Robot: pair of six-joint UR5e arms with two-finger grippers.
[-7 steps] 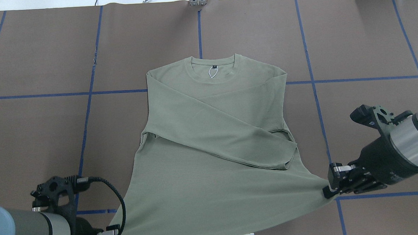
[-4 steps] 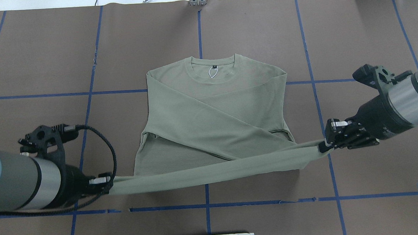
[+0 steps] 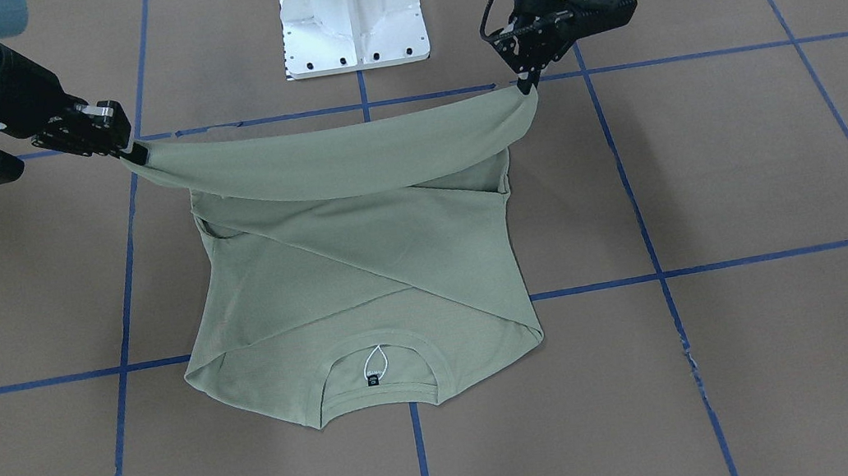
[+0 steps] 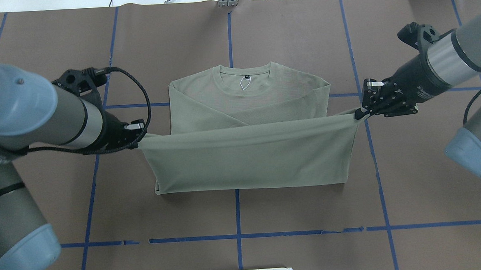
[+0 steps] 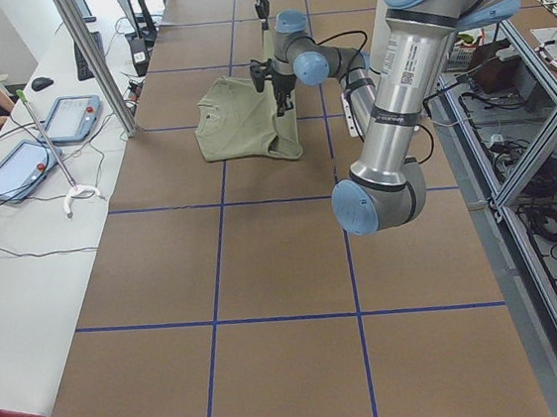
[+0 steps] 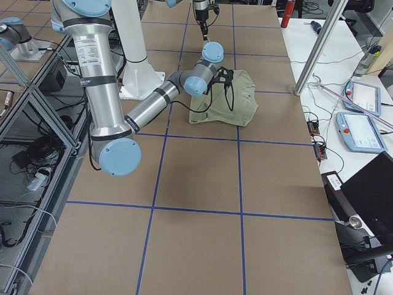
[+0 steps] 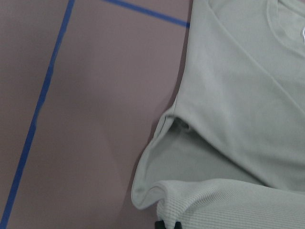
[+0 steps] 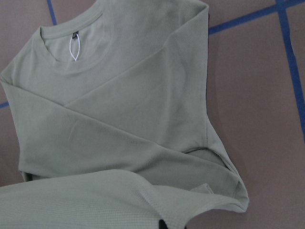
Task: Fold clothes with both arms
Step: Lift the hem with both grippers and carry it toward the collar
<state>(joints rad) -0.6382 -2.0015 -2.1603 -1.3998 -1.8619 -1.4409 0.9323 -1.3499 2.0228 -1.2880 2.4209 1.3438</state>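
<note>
Within 1 s both arms had carried the hem from the near edge of the table (image 4: 302, 214) toward the far collar (image 4: 245, 88). The left gripper (image 4: 138, 141) and right gripper (image 4: 359, 113) each stayed clamped on 1 hem corner of the shirt (image 4: 246, 167), which lay mid-table, its lower half doubling over; the fold looked about half done. No container showed

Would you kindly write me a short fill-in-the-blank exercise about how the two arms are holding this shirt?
The left gripper and the right gripper each pinch the shirt at a corner of its ____.
Both ____ lie folded across the shirt's chest.
The table carries a grid of ____ tape lines.
Missing words: hem; sleeves; blue.
</note>
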